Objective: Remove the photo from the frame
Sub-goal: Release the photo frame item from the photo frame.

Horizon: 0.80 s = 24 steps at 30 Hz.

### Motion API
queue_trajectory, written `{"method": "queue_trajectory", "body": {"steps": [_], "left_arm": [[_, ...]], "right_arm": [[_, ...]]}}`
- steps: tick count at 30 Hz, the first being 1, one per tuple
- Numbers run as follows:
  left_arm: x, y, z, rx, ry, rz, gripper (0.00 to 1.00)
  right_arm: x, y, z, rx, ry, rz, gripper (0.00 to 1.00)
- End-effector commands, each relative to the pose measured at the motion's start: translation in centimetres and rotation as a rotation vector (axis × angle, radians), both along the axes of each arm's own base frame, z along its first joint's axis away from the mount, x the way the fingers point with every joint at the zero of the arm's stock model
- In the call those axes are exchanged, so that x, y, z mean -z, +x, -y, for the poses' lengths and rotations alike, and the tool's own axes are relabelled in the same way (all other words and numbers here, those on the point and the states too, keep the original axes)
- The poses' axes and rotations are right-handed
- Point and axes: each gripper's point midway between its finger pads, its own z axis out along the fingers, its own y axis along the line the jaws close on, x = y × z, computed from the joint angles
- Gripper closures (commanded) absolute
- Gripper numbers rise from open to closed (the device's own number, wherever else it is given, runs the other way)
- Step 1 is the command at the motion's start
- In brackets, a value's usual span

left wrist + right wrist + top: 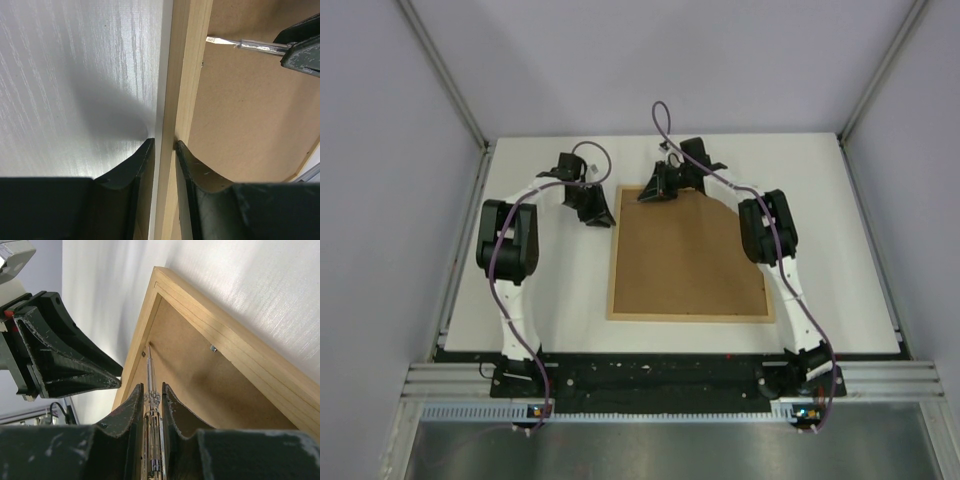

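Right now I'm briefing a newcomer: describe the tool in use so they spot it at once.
Find the frame lying face down on the table, brown backing up. At its far left corner the right gripper is shut on a screwdriver, tip aimed into the corner. It is the only thin, shiny rod among pale wood and black fingers.

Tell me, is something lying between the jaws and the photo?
Yes. The frame lies face down, and a brown backing board fills its back, so the photo is out of sight. Small metal clips at the frame's inner edge appear to hold the board in.
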Motion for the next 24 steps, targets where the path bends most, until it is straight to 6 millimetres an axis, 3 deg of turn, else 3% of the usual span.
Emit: {"method": "queue_trajectory", "body": {"steps": [1,14,24], "left_arm": [[-0.2,0.4,0.7,0.011,-0.036,0.016,0.72],[0.5,0.6,0.4,-0.007,-0.012,0.0,0.74],[0.7,1.0,0.4,-0.014,-0.009,-0.004,0.74]], "right_arm": [[1.6,-0.8,-1.1,-0.015,-0.034,-0.018,1.0],[0.1,-2.5,0.1,-0.063,-0.022,0.002,1.0],[1.3,-2.2,0.6,-0.027,-0.025,-0.039,1.0]]}}
